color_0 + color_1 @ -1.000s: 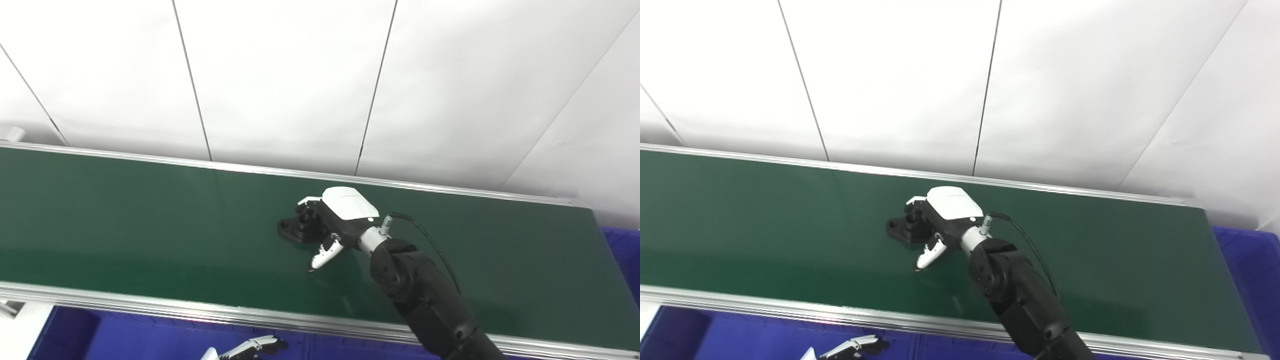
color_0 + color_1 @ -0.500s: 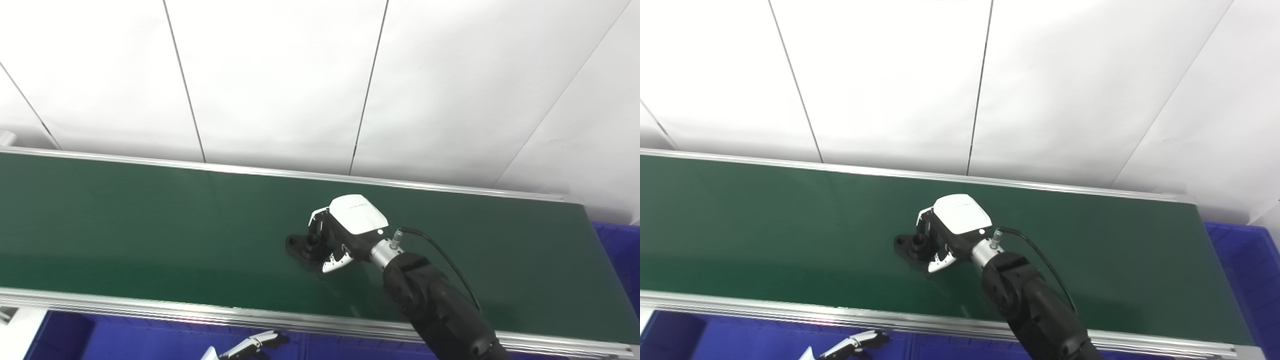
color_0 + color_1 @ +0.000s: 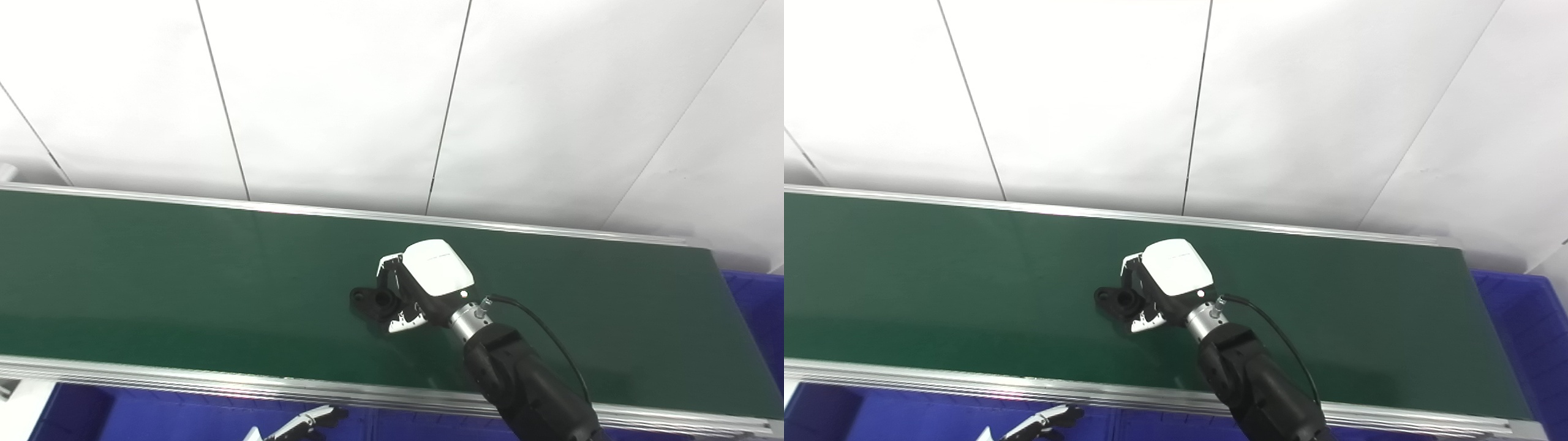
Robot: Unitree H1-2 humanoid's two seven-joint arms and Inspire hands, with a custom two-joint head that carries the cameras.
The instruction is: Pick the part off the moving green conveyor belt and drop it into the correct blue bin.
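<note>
A small black part [image 3: 369, 301] with a flange and a hole sits at the middle of the green conveyor belt [image 3: 153, 275]. My right hand [image 3: 422, 286], white-backed on a black arm, is over it with fingers and thumb curled around the part's right side. The same hand [image 3: 1165, 285] and part [image 3: 1113, 300] show in the right eye view. Whether the part has left the belt is unclear. Only the fingertips of my left hand [image 3: 309, 422] peek in at the bottom edge, below the belt, slightly spread.
Aluminium rails [image 3: 184, 380] run along the belt's near and far edges. Blue bins lie below the near rail [image 3: 153, 416] and past the belt's right end [image 3: 1528, 331]. White wall panels stand behind.
My right hand's fingers and thumb have closed from spread to wrapped around the black part. The camera has shifted a little; the left hand stays low.
</note>
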